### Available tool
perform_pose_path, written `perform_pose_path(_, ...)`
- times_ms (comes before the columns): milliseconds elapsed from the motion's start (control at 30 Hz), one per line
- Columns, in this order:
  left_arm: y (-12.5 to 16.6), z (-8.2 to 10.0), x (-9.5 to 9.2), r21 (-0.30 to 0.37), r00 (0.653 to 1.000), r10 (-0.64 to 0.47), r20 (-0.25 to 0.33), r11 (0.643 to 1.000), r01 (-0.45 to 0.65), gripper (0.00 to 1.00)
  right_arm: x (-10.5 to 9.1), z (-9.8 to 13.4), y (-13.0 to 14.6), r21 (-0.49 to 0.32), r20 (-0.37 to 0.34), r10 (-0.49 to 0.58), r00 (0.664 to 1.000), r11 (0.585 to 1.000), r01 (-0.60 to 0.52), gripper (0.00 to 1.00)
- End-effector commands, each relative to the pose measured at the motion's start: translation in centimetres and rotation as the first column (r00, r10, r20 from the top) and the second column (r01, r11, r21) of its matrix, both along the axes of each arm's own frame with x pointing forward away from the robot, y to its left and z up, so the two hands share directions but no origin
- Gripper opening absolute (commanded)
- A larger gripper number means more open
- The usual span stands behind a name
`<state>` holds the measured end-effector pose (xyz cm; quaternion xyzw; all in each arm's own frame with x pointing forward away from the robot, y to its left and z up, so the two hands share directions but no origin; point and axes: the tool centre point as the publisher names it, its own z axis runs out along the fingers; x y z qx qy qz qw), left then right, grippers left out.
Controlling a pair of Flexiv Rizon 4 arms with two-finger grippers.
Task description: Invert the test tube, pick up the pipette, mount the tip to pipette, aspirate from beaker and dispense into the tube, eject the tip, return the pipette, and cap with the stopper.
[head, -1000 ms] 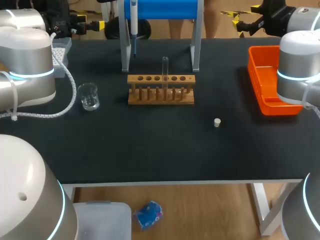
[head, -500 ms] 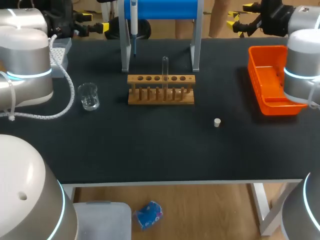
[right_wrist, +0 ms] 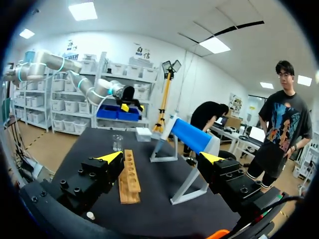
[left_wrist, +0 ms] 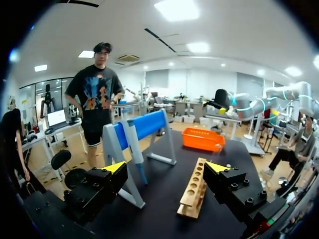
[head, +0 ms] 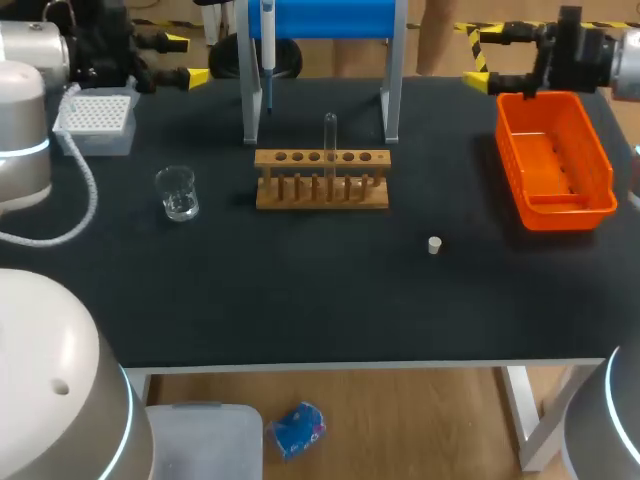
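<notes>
Head camera looks down from behind; both wrist cameras face inward, sharing the rack (head: 321, 180).

Rack (head: 321, 180) sits mid-table (head: 300, 300), and the test tube (head: 329, 135) stands upside down on one of its middle pegs. Working round from the rack: the stand (head: 392, 100) is at 12 o'clock, just behind, with the pipette (head: 267, 55) hanging at its left side. The beaker (head: 177, 193) is at 9 o'clock, set apart. The tip box (head: 96, 118) is out at 10, near the far left corner. The bin (head: 555, 160) is at 3 o'clock by the right edge. The stopper (head: 434, 245) is at 4 o'clock, nearer the front.
</notes>
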<state>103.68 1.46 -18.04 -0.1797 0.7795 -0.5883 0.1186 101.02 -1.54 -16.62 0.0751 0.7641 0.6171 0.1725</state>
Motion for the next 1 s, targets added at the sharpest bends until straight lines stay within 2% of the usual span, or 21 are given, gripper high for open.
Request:
perform_pose_path(33,0.3,0.1,0.5,-0.006,0.997,-0.068,-0.021,0.998,0.068,1.0,0.4,0.0,-0.5,-0.005,-0.017,0.078,0.997,0.997,-0.078,1.0)
perform_pose_path(200,0.3,0.1,0.5,-0.006,0.997,-0.068,-0.021,0.998,0.068,1.0,0.4,0.0,-0.5,-0.005,-0.017,0.078,0.997,0.997,-0.078,1.0)
perform_pose_path(233,-0.1,0.3,0.0,-0.003,0.996,-0.084,-0.015,0.996,0.084,1.0,0.4,0.0,-0.5,-0.005,-0.017,0.078,0.997,0.997,-0.078,1.0)
perform_pose_path(267,-0.3,0.4,-0.4,0.005,0.996,-0.083,-0.009,0.996,0.084,1.0,0.2,0.0,-0.3,0.038,-0.026,0.083,0.996,0.996,-0.082,1.0)
perform_pose_path(333,-0.5,0.0,-1.4,0.038,0.996,-0.092,0.003,0.995,0.092,1.0,-0.9,-0.3,0.2,0.045,-0.009,0.112,0.994,0.993,-0.112,1.0)
perform_pose_path(433,-0.7,-0.7,-2.8,0.048,0.996,-0.087,0.011,0.995,0.086,1.0,-2.7,-1.1,0.8,0.086,-0.003,0.15,0.989,0.985,-0.149,1.0)
perform_pose_path(500,-1.1,-1.3,-3.7,0.016,0.995,-0.097,0.01,0.995,0.097,1.0,-4.0,-1.6,1.4,0.095,-0.003,0.183,0.983,0.979,-0.181,1.0)
perform_pose_path(533,-1.2,-1.6,-4.0,0.035,0.994,-0.104,0.016,0.994,0.103,1.0,-4.6,-2.0,1.8,0.1,-0.006,0.194,0.981,0.976,-0.192,1.0)
perform_pose_path(667,-2.1,-2.1,-5.1,0.045,0.993,-0.11,0.042,0.993,0.108,1.0,-6.3,-3.6,3.1,0.135,-0.031,0.216,0.976,0.968,-0.21,1.0)
perform_pose_path(733,-2.7,-2.4,-5.5,0.021,0.991,-0.122,0.046,0.992,0.121,1.0,-7.2,-4.5,4.1,0.147,-0.048,0.237,0.97,0.962,-0.228,1.0)
perform_pose_path(833,-4.1,-3.3,-6.1,0.053,0.987,-0.156,0.046,0.987,0.154,1.0,-8.8,-5.9,6.0,0.177,-0.09,0.282,0.955,0.948,-0.264,1.0)
perform_pose_path(867,-4.5,-3.7,-6.2,0.026,0.986,-0.167,0.029,0.986,0.166,1.0,-8.8,-5.9,6.0,0.177,-0.09,0.282,0.955,0.948,-0.264,1.0)
perform_pose_path(1000,-4.5,-3.7,-6.2,0.026,0.986,-0.167,0.029,0.986,0.166,1.0,-8.8,-5.9,6.0,0.177,-0.09,0.282,0.955,0.948,-0.264,1.0)
